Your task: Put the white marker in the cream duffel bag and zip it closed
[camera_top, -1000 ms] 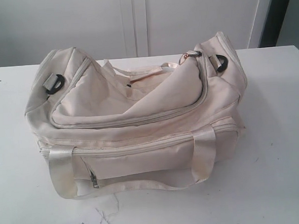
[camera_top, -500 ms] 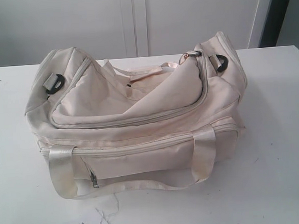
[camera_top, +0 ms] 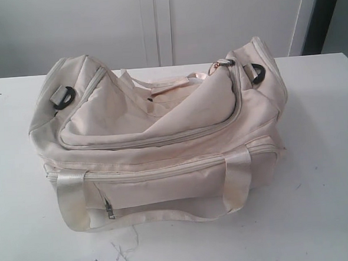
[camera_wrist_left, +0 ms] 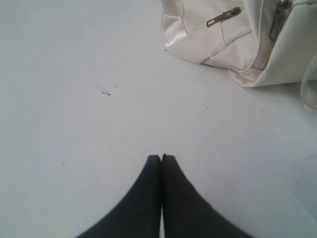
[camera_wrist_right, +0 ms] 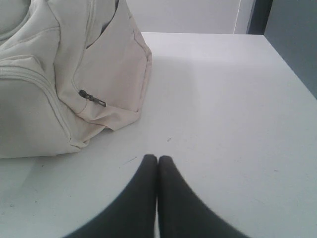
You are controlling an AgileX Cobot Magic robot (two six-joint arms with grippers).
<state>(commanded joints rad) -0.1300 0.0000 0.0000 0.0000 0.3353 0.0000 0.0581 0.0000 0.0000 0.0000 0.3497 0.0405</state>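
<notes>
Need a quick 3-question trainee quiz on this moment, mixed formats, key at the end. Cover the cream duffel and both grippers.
1. True or false: the left gripper is clamped on an object.
2. Multiple choice: the large soft cream fabric duffel bag sits on A) the white table, B) a chair, C) the floor.
3. Short answer: does any view show the slim white marker?
Key: 1 false; it is shut on nothing, like the right gripper. 2 A. 3 No.
</notes>
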